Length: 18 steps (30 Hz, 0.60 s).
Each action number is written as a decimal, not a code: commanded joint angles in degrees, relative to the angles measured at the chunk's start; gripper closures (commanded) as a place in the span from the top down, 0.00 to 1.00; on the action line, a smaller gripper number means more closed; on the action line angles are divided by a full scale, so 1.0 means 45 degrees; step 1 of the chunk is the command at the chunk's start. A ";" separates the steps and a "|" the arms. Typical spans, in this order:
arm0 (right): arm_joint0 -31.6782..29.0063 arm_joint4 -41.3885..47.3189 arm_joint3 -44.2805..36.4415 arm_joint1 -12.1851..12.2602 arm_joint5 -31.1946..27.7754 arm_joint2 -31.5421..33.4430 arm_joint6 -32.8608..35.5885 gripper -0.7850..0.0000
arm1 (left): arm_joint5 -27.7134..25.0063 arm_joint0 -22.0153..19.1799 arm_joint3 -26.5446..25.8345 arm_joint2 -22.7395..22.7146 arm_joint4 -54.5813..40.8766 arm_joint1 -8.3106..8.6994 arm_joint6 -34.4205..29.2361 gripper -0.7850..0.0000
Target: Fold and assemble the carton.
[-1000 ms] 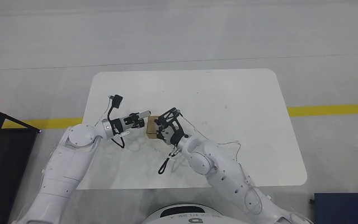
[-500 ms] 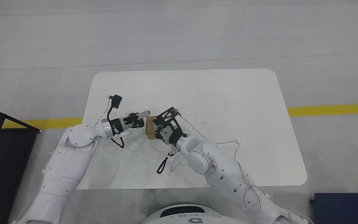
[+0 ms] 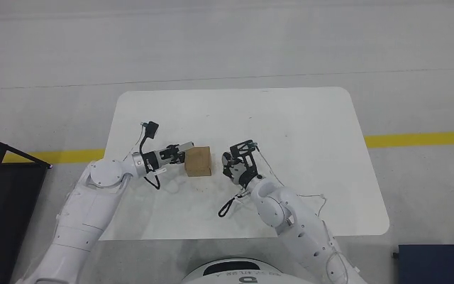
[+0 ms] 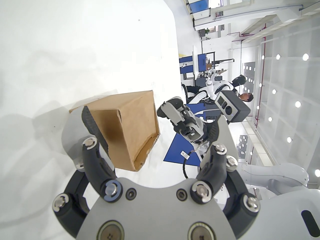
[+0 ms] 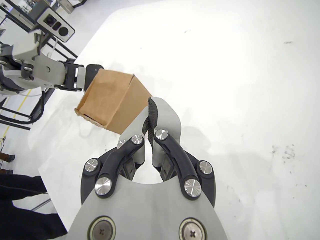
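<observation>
Right jaws now off the carton (image 3: 198, 162), closed and empty; left jaws wide apart, carton against one finger (image 4: 72, 131).

Carton (image 3: 198, 161): small brown corrugated cardboard box, already erected into a cuboid, not flat. Plain faces, creases sharp, no tape. One end not fully closed: raw corrugated edge and a loose flap show there. Sits on white tabletop (image 3: 284, 121), left of centre, approx square to tabletop edges from above. Flat or slightly tipped: can't tell.
</observation>
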 commanded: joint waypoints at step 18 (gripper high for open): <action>-0.3369 0.0025 -0.2714 0.0893 -0.2938 0.3957 -0.1961 0.22 | -0.1070 0.0444 -0.1202 -0.1388 -0.0747 0.0049 0.2980 1.00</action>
